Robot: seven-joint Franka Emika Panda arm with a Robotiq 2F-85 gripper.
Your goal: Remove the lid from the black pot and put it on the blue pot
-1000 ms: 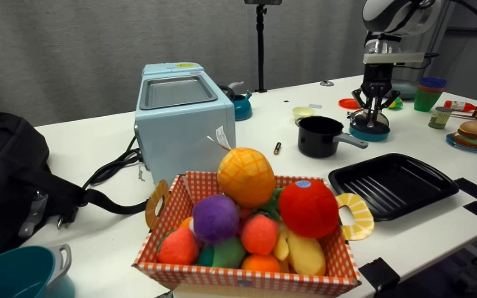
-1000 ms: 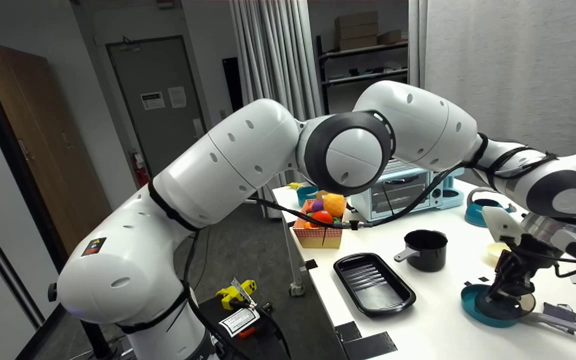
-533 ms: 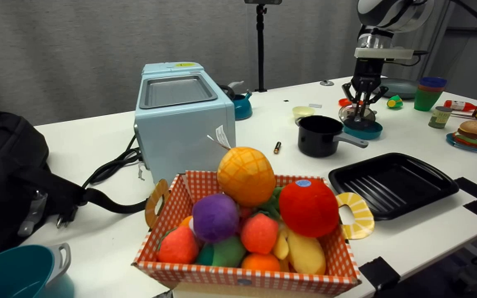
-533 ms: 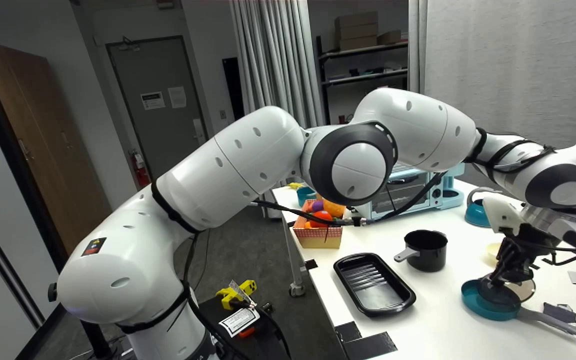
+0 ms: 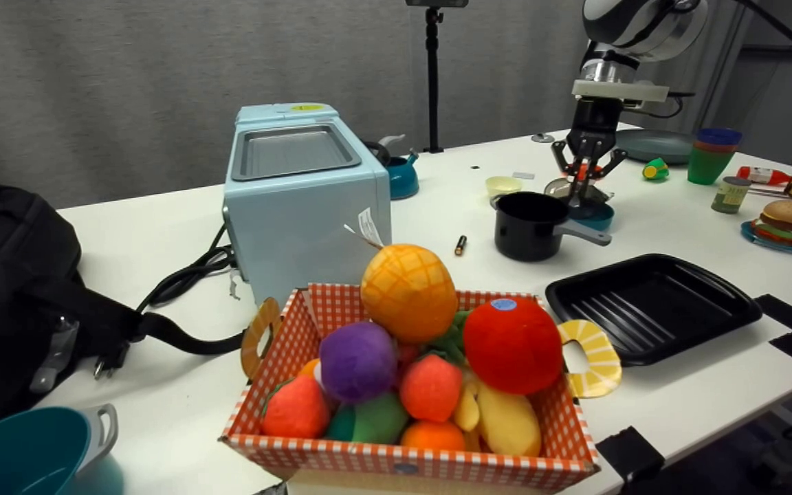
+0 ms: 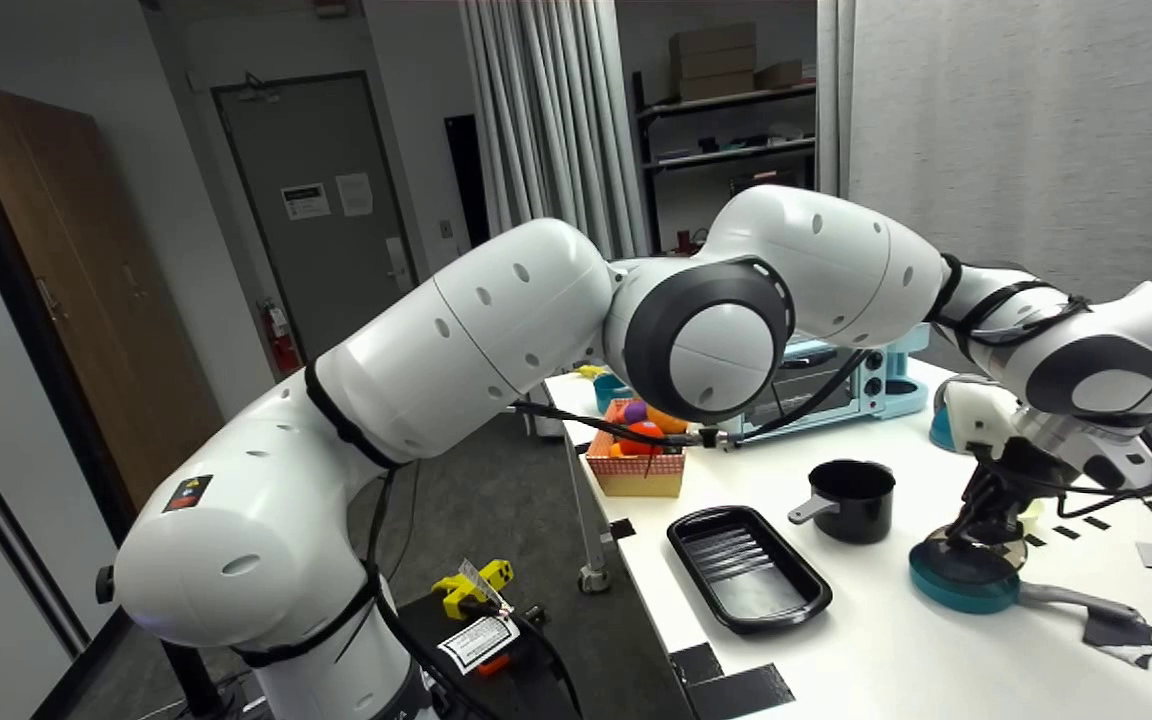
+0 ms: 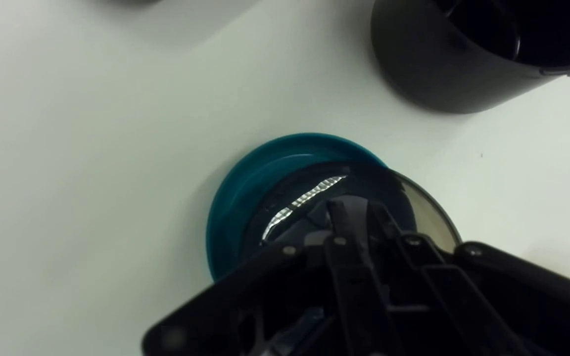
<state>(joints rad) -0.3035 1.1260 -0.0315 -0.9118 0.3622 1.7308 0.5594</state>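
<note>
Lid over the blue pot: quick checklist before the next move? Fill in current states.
1. Jaws closed on the lid: ok.
2. Black pot uncovered: ok, open top in both exterior views.
3. Lid centred on the blue pot: not ok; it overhangs one side in the wrist view.
4. Lid touching the blue pot: cannot tell.
5. Blue pot steady: not ok; it has slid toward the black pot over the last second.

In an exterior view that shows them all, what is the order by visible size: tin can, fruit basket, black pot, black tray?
Largest: fruit basket
Then: black tray
Then: black pot
Smallest: tin can
Nearness to the camera may exaggerate the fruit basket.
</note>
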